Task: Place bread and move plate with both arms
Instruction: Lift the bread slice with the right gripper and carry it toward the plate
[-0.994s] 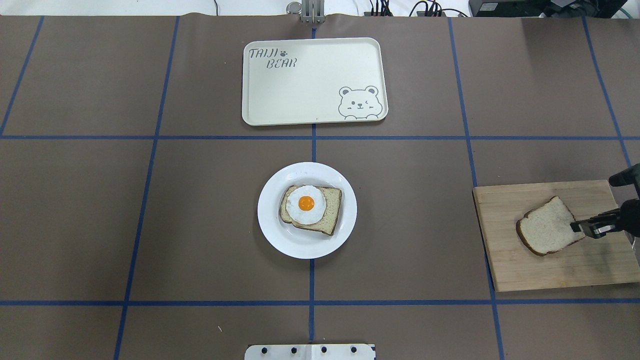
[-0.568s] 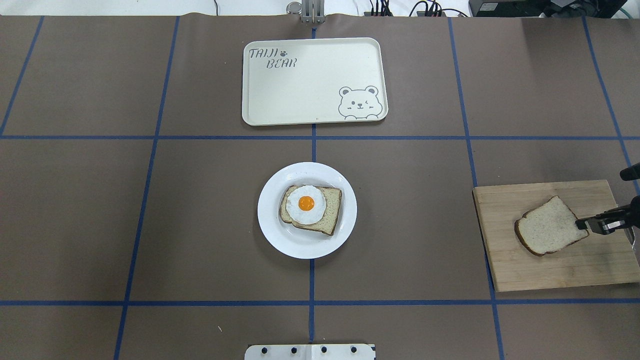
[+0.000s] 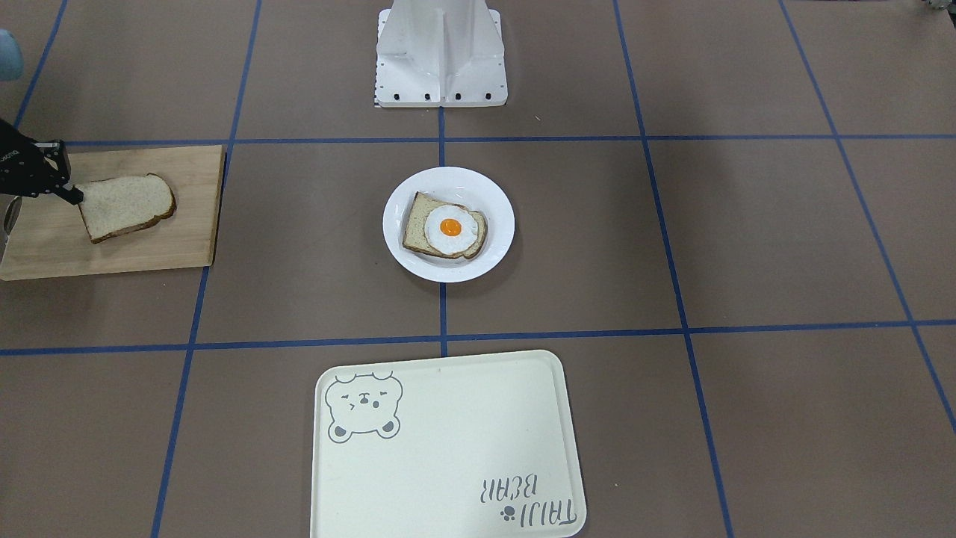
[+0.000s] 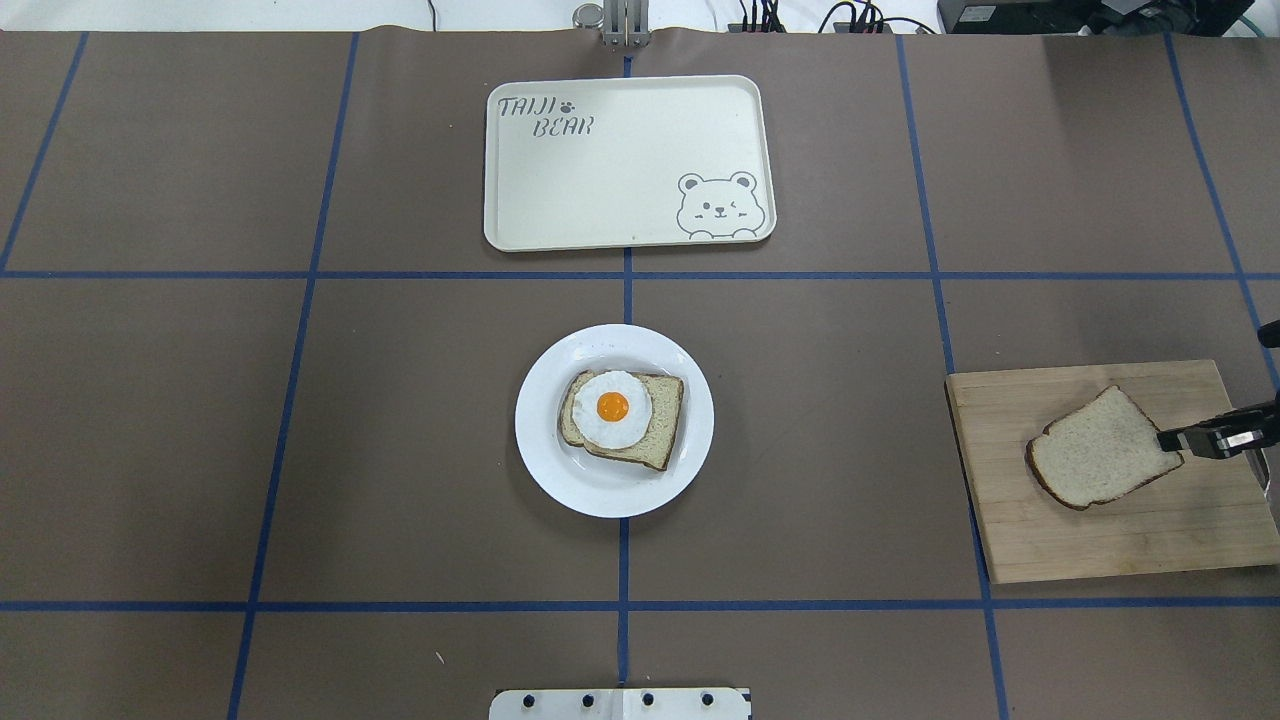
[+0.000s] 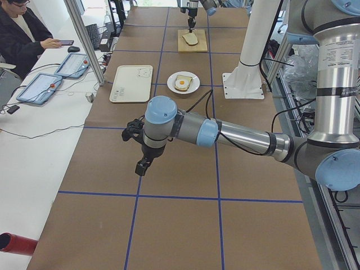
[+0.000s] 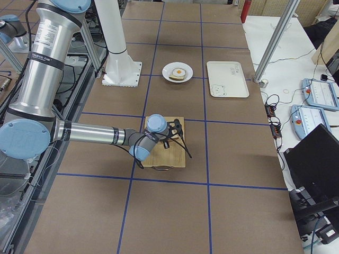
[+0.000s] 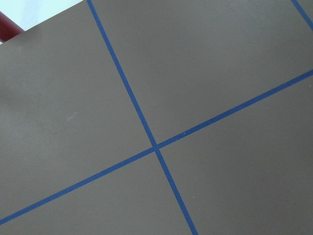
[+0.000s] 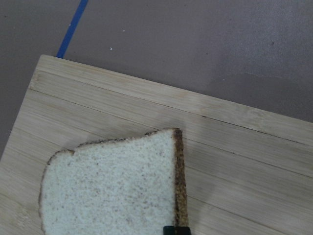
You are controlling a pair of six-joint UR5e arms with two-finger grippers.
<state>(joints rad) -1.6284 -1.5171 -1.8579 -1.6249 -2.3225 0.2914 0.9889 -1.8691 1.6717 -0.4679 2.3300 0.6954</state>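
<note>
The plain bread slice (image 4: 1095, 450) is being lifted off a wooden cutting board (image 4: 1100, 540) at the right; it also shows in the front view (image 3: 123, 205) and the right wrist view (image 8: 112, 191). My right gripper (image 4: 1172, 440) is shut on the bread's crust edge, with one fingertip (image 8: 175, 230) showing at that edge. The round white plate (image 4: 600, 492) sits at the table's middle and carries a second slice topped with a fried egg (image 4: 612, 408). My left gripper (image 5: 140, 165) hovers over bare table far to the left; I cannot tell whether it is open or shut.
A cream rectangular tray with a bear drawing (image 4: 620, 170) lies beyond the plate. The robot's white base (image 3: 441, 52) stands on the near side. Blue tape lines cross the brown table. An operator (image 5: 22, 34) sits beside the table.
My right gripper has drawn slightly right and away, and the bread's gripped edge has shifted with it. The plate and tray have not moved.
</note>
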